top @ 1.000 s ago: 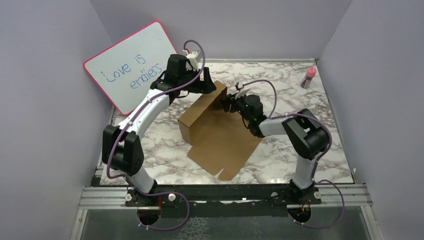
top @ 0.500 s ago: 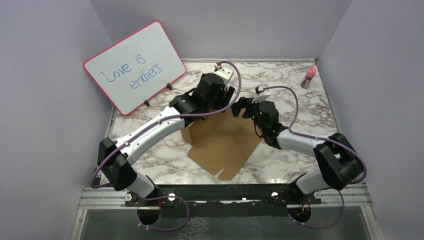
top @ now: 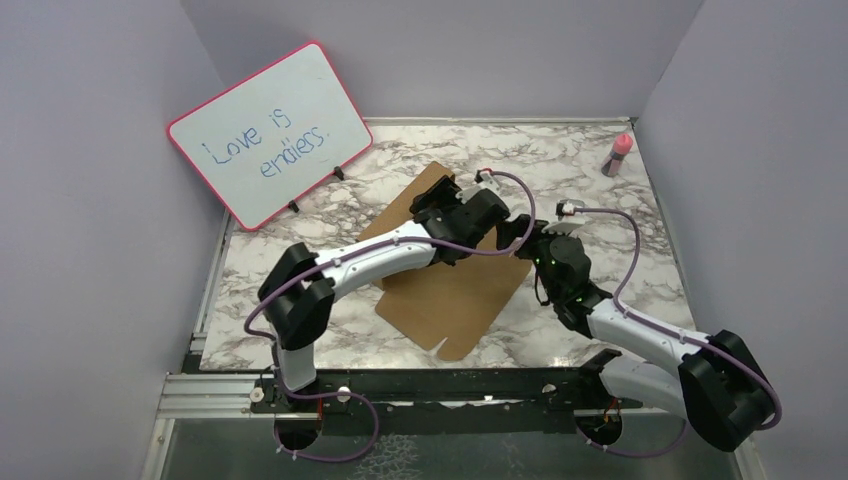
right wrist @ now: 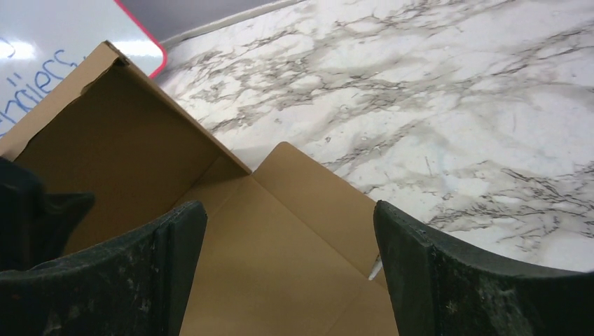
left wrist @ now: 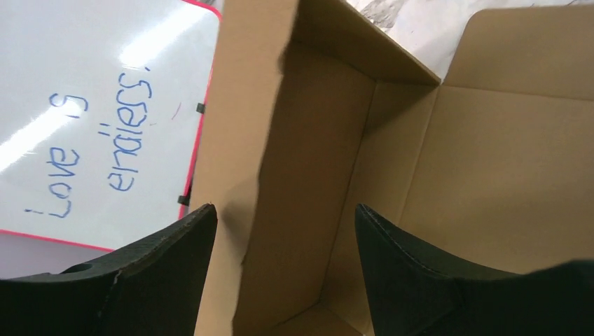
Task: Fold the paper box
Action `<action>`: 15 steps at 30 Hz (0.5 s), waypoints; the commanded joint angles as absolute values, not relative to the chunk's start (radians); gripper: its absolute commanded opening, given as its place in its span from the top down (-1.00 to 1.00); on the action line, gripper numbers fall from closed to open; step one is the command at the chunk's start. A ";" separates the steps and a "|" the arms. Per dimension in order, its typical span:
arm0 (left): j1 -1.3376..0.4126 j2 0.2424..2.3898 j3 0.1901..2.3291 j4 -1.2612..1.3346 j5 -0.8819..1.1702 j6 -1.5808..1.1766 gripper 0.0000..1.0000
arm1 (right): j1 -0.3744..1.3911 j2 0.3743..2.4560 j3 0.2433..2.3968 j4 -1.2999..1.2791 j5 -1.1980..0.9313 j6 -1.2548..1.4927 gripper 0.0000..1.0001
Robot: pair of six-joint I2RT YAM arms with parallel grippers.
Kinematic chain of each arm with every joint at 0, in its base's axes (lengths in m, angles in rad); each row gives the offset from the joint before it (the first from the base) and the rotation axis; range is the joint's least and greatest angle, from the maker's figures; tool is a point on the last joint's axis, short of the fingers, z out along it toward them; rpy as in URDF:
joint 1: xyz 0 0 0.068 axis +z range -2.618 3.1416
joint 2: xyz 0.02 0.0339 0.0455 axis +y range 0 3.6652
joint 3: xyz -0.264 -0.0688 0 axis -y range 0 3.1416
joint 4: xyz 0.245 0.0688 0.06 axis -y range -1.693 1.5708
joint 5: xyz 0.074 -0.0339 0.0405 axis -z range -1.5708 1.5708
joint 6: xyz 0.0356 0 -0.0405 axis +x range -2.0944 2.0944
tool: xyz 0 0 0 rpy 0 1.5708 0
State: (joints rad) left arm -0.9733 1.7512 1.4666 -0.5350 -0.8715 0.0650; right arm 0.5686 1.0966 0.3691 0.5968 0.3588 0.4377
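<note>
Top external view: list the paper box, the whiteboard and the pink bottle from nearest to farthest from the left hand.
From the left hand:
1. Paper box, right at the hand, mid-table.
2. Whiteboard, back left.
3. Pink bottle, back right corner.

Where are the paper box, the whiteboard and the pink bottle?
paper box (top: 450,300): top view, on its flat near panel.
whiteboard (top: 265,130): top view, middle of its white face.
pink bottle (top: 618,153): top view, on its body.

One paper box (top: 445,300), one whiteboard (top: 265,130), one bottle (top: 620,152)
</note>
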 commanded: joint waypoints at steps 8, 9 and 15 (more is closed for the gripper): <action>-0.989 1.916 1.580 -0.570 -1.162 0.146 0.03 | 0.569 1.021 0.318 0.650 0.471 0.449 -0.90; -0.989 1.920 1.580 -0.570 -1.171 0.150 0.11 | 0.568 1.019 0.318 0.651 0.470 0.448 -0.90; -0.969 1.901 1.575 -0.570 -1.189 0.155 0.71 | 0.568 0.966 0.333 0.628 0.443 0.423 -0.88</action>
State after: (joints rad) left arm -0.9848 1.9099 1.5555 -0.5678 -1.1324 0.1455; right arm 0.5682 1.0195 0.3309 0.6094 0.4305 0.4438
